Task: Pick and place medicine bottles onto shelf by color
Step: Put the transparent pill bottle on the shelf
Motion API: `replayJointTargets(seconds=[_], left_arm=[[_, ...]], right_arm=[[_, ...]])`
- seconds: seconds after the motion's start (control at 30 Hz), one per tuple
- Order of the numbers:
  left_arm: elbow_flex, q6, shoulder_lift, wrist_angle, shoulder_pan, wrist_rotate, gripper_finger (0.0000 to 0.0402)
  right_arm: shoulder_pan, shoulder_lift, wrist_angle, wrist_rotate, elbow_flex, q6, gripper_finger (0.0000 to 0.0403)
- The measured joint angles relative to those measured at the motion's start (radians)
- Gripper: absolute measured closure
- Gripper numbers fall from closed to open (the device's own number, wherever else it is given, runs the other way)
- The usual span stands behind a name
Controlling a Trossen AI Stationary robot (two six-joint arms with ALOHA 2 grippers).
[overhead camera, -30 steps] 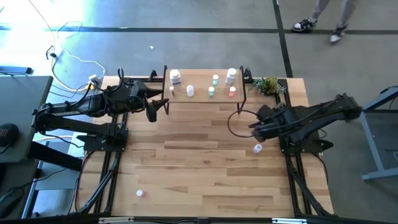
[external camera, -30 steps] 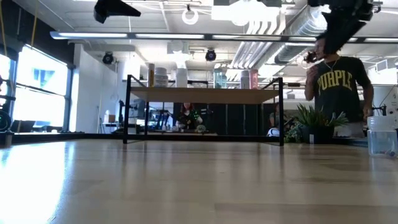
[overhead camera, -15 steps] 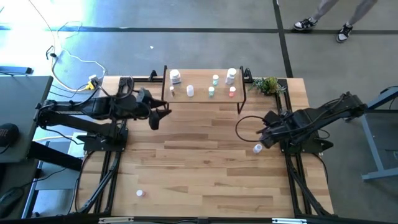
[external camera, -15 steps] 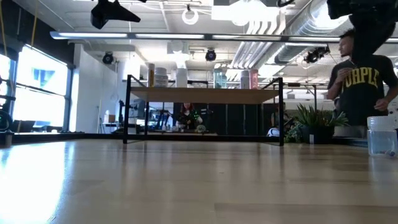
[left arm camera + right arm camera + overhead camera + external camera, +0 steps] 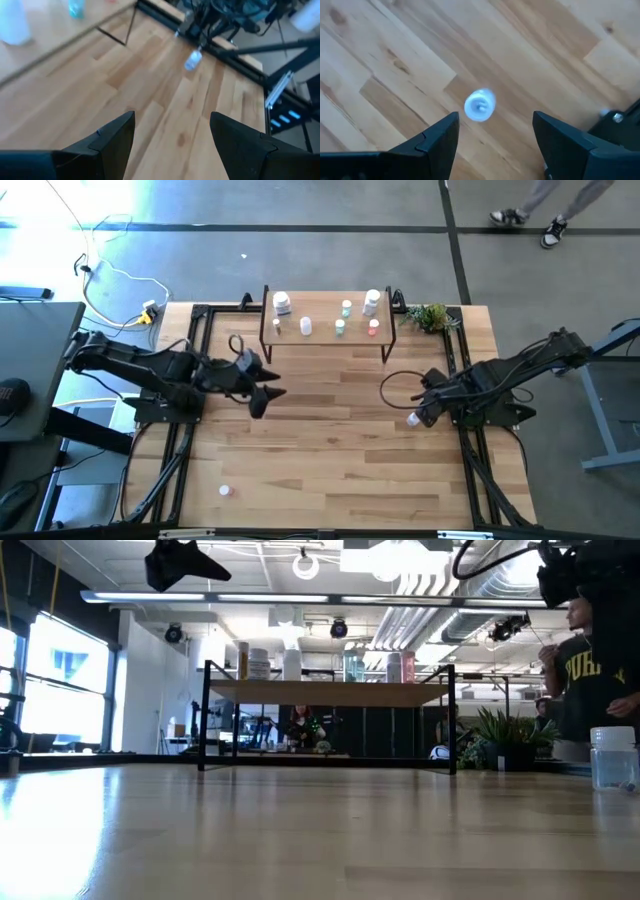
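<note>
- My right gripper (image 5: 424, 413) hangs low over the right side of the table (image 5: 330, 470), fingers spread wide with nothing between them.
- Right below it stands a small white bottle with a pale blue cap (image 5: 480, 105), upright on the boards; in my right wrist view it sits between my 2 fingers but ahead of them, not touched.
- From above, that same bottle (image 5: 413, 419) shows just beside my right gripper, toward the near edge of the table.
- My left gripper (image 5: 262, 393) hovers above the left-centre of the table, in front of the shelf's left end, its jaws also wide apart and holding nothing.
- In the low view my left gripper (image 5: 183, 562) is high above the tabletop.
- The shelf (image 5: 325, 340) stands at the far middle of the table on thin black legs.
- On the shelf I count 7 bottles: a larger white one (image 5: 282, 303) at the far left, a small white one (image 5: 305, 327) in front of it, 2 teal-tinted ones (image 5: 346, 308) and (image 5: 340, 328) a white one in the middle, another larger white one (image 5: 372, 302) at the far right and a reddish one (image 5: 374, 328) in front of that.
- 1 more small bottle (image 5: 225, 491) stands alone near the table's front left, well apart from both my grippers.
- A small green plant (image 5: 430, 316) sits at the far right corner, just beside the shelf.
- A person (image 5: 590, 670) in a dark shirt stands beyond the table.
</note>
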Motion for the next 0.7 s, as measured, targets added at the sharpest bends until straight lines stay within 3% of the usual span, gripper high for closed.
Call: replayJointTargets(seconds=[0.7], left_arm=[[0.0, -0.129, 0.105, 0.001, -0.155, -0.032, 0.0154]], right_arm=[[0.06, 0.004, 0.213, -0.028, -0.17, 0.158, 0.0158]])
